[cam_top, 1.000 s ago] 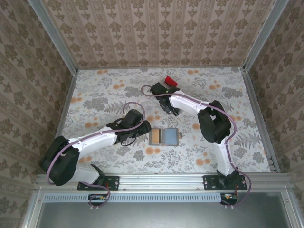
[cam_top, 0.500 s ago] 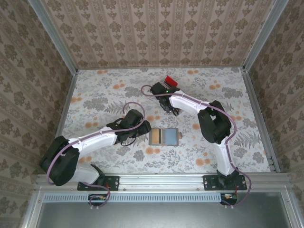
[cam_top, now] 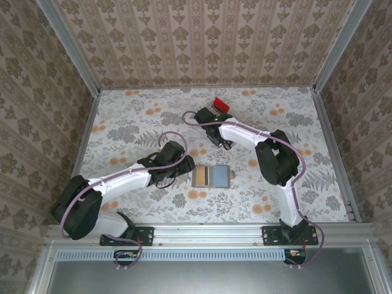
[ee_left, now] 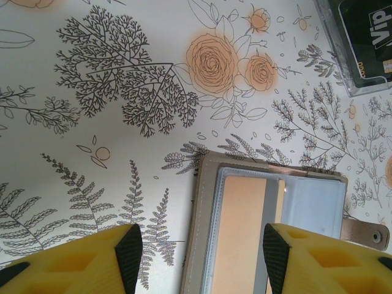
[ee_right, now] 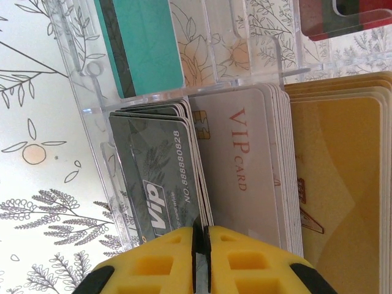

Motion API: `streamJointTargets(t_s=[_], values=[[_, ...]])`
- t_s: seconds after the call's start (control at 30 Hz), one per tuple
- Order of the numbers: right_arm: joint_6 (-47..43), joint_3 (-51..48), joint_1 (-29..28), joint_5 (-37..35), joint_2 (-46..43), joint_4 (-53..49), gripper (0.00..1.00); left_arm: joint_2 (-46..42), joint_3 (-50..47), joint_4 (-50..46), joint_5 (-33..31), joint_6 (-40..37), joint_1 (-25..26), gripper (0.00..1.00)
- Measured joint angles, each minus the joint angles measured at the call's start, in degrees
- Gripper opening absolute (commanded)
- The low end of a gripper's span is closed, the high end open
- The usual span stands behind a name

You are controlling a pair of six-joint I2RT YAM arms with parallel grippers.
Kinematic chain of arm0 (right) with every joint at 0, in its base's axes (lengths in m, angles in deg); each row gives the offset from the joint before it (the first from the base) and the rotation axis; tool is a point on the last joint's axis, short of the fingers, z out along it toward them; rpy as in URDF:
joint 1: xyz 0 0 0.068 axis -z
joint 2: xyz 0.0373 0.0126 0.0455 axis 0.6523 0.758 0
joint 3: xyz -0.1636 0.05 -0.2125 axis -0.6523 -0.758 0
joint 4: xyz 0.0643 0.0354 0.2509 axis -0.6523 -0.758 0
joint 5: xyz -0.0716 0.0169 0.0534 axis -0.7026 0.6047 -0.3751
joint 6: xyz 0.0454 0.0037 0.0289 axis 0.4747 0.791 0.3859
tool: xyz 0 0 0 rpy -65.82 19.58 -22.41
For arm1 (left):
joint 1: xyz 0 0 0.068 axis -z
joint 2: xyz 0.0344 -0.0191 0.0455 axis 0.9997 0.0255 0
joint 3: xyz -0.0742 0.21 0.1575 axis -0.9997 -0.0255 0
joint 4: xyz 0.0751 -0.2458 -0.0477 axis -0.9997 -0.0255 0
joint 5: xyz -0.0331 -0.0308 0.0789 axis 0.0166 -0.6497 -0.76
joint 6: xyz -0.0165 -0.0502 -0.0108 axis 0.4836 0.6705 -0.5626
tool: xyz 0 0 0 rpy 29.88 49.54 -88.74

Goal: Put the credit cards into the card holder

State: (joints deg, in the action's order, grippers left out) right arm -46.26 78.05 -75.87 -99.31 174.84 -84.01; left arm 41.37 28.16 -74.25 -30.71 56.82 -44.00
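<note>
R gripper (ee_right: pixel 201 242) is at the clear rack (ee_right: pixel 86 92), far centre. Its jaws are closed to a slit on the edge of the grey credit cards (ee_right: pixel 153 177); can't tell if one's pinched. Card holder (cam_top: pixel 229 176) lies open nearer in, well apart, long axis left-right. L gripper (ee_left: pixel 202 254), half-open, hovers at its left end, so it's the nearer arm.

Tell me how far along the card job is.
Done: the card holder lies open with a beige card in a pocket. In hand: the right gripper is shut at the grey cards in the clear rack; a grip isn't certain. The left gripper hangs open over the holder. Remaining: the grey cards, white cards, gold cards and teal card in the rack.
</note>
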Motion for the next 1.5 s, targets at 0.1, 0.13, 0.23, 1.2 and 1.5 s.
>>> streamJointTargets(t_s=[0.1,0.13,0.23,1.2,1.5], values=[[-0.37,-0.2,0.0,-0.22,-0.11,0.11,0.12,0.0,0.02,0.0,0.02,0.0,0.0,0.58],[-0.39,-0.2,0.0,-0.22,-0.13,0.15,0.12,0.0,0.02,0.0,0.02,0.0,0.0,0.58],[-0.42,-0.22,0.0,-0.26,-0.13,0.17,0.13,0.0,0.0,0.0,0.04,0.0,0.0,0.58],[-1.55,-0.7,0.0,-1.73,-1.88,0.66,0.1,0.04,0.02,0.02,0.61,0.0,0.0,0.58],[-1.57,-0.7,0.04,0.79,-2.51,-0.2,0.0,0.07,0.02,0.02,0.7,0.0,-0.02,0.58]])
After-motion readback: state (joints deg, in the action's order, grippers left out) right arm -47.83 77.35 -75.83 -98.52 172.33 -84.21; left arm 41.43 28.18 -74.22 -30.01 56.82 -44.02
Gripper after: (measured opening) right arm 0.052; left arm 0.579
